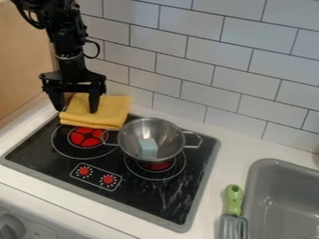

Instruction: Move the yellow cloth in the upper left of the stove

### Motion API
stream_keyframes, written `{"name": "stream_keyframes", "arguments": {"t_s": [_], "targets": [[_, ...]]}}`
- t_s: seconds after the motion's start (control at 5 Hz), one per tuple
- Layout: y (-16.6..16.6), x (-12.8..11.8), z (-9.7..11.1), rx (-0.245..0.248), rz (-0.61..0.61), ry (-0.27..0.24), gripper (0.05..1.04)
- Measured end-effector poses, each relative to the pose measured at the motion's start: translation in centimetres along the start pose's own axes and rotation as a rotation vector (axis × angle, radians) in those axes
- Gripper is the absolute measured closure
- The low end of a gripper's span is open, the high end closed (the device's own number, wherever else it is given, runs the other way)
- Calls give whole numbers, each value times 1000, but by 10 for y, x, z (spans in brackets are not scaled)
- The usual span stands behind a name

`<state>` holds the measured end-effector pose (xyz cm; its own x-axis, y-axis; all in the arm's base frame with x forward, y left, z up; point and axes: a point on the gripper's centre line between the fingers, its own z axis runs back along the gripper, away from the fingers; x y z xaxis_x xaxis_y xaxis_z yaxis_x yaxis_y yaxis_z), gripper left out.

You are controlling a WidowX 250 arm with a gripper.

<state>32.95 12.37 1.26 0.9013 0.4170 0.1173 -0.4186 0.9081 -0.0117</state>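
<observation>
Camera view | yellow cloth (112, 110) beneath pincer (76, 110), contact unclear | released, fingers spread apart

the black arm (66, 39) hangs upper left, its pincer (77, 110) (pointing down) spread wide.

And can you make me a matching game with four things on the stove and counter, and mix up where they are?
Things:
1. folded cloth
2. pot
3. small block
4. spatula

Places:
A. inside the metal pot
B. at the stove's back-left corner, by the gripper
C. on the counter, beside the sink
D. partly covering a red burner

Right pairs: 1-B, 2-D, 3-A, 4-C
</observation>
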Motion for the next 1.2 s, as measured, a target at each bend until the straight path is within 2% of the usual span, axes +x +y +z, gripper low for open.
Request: {"name": "stream_keyframes", "arguments": {"t_s": [0.2, 0.6, 1.0, 1.2], "targets": [[0, -2, 1, -3, 2, 11, 85], [-1, 5, 36, -31, 15, -55, 85], [16, 5, 89, -30, 52, -156, 85], [18, 2, 89, -29, 58, -153, 85]]}}
